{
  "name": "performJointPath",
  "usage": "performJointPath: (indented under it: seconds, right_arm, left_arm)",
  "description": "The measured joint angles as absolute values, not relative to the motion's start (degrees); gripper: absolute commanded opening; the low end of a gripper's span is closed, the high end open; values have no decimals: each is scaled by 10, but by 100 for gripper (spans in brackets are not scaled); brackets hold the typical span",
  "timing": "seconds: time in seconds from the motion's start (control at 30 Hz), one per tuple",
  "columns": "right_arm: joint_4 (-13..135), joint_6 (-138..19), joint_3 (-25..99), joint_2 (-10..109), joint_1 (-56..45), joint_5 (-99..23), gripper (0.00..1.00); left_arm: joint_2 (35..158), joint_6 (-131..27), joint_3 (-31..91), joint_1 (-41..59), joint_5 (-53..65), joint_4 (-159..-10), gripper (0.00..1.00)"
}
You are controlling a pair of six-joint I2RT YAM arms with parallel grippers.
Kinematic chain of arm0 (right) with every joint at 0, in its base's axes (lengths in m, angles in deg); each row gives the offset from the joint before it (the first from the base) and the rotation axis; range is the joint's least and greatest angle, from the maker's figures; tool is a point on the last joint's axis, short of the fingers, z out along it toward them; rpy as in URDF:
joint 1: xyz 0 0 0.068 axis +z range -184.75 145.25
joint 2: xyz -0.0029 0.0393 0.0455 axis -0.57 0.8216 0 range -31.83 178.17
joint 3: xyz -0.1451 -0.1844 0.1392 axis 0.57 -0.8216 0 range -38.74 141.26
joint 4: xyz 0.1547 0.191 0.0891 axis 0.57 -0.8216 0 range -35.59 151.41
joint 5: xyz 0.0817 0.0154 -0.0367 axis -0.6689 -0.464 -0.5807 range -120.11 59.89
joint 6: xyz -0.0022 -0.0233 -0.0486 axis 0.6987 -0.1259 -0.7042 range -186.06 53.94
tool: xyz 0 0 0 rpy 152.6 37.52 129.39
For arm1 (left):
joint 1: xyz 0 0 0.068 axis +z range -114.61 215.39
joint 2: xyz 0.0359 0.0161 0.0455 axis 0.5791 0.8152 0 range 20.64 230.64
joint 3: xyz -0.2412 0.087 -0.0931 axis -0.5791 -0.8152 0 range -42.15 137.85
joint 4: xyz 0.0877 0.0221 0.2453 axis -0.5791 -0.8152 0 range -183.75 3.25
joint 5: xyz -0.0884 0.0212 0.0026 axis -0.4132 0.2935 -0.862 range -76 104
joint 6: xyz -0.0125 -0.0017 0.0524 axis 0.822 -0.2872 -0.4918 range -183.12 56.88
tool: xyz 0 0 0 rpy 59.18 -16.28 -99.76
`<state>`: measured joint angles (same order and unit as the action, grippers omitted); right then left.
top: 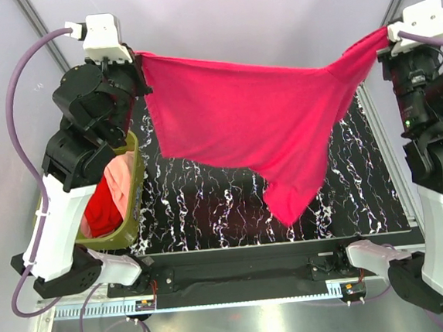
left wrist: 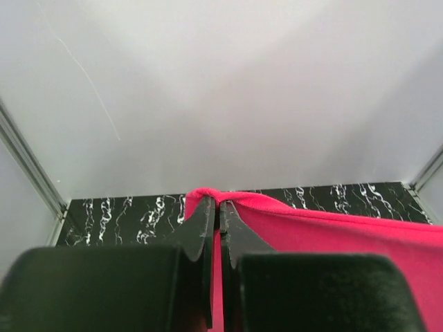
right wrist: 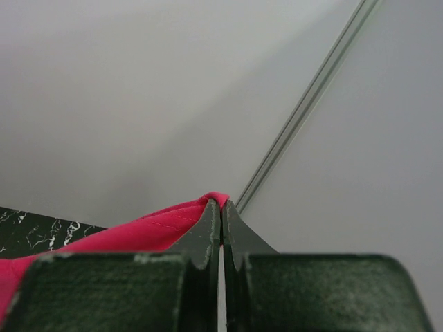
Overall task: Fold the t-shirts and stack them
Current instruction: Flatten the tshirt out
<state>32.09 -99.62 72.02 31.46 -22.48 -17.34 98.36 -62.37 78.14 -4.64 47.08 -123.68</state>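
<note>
A bright magenta-pink t-shirt (top: pixel 249 125) hangs stretched in the air between both arms, above the black marbled table (top: pixel 209 206), its lowest tip sagging toward the middle right. My left gripper (top: pixel 139 63) is shut on its left corner; in the left wrist view the gripper (left wrist: pixel 220 205) pinches the cloth (left wrist: pixel 332 235). My right gripper (top: pixel 385 37) is shut on the right corner; in the right wrist view the gripper (right wrist: pixel 221 205) pinches the cloth (right wrist: pixel 138 235). A red t-shirt (top: pixel 101 211) and a pale salmon-pink t-shirt (top: pixel 122 182) lie in the tub.
An olive-green plastic tub (top: pixel 136 212) stands at the table's left edge under the left arm. Grey walls close in the back and sides. A metal rail (top: pixel 241 296) runs along the near edge between the arm bases.
</note>
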Motion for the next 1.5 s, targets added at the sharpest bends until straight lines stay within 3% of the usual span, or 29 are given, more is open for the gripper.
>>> performJointPath:
  seconds: [0.3,0.63,0.9,1.03,1.17,1.4,1.5]
  right_arm:
    - [282,-987,791,323,-225,-178,0]
    - [214,-915,921,197,-224,-215,0]
    - [212,-899,943,144,-223,-231,0]
    - [225,-946,890,161,-172,-187,0]
    - [320,-1032,747,188,-74,-104,1]
    - [487,-1146,418,281,-75,-110,0]
    - [548,-1152,305,355,-124,-147,0]
  left_arm:
    - [951,-603,786,-46,448,-1253,0]
    - [756,-513,688,-46,276,-1231,0]
    - [751,-483,710,-47,196,-1234,0]
    - [775,-504,707,-47,225,-1242,0]
    - [798,-536,635,-45,292,-1213,0]
    - [889,-556,437,20,334,-1160,0]
    - [946,-553,383,64,325,-1149,0]
